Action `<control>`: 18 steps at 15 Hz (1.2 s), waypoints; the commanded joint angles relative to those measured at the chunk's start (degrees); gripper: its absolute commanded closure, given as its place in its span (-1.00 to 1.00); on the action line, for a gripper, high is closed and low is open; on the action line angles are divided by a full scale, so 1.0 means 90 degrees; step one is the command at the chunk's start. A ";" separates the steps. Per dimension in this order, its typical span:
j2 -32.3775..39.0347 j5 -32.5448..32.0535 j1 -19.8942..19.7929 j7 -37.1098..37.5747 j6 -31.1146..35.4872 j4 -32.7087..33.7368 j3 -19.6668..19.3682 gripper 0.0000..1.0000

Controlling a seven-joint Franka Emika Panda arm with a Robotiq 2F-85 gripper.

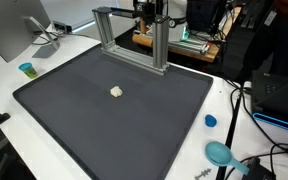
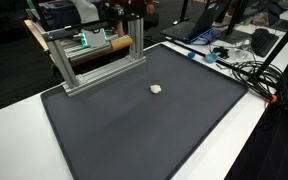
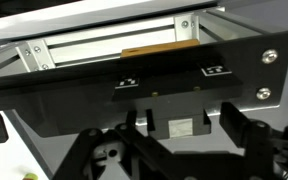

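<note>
Gripper [image 3: 181,128] hangs open, a dark block between its fingers, close to the top bar of the aluminium frame [image 3: 104,47]. The frame stands upright at the far edge of the black mat [image 1: 134,135], between the gripper and the mat. A small white lump [image 1: 116,91] lies mid-mat, well apart. A blue cap [image 1: 210,121] and cables [image 1: 236,105] lie beside the mat.

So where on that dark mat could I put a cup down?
Nearly all the dark mat is bare: only a small white lump sits near its middle, so any patch between it and the edges is free. Crowded: the metal frame along the far edge, and the cables and blue cap beside the mat.
</note>
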 commanded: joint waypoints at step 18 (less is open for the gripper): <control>-0.0249 -0.0112 -0.0081 0.0038 0.0067 0.0023 0.0189 -1.00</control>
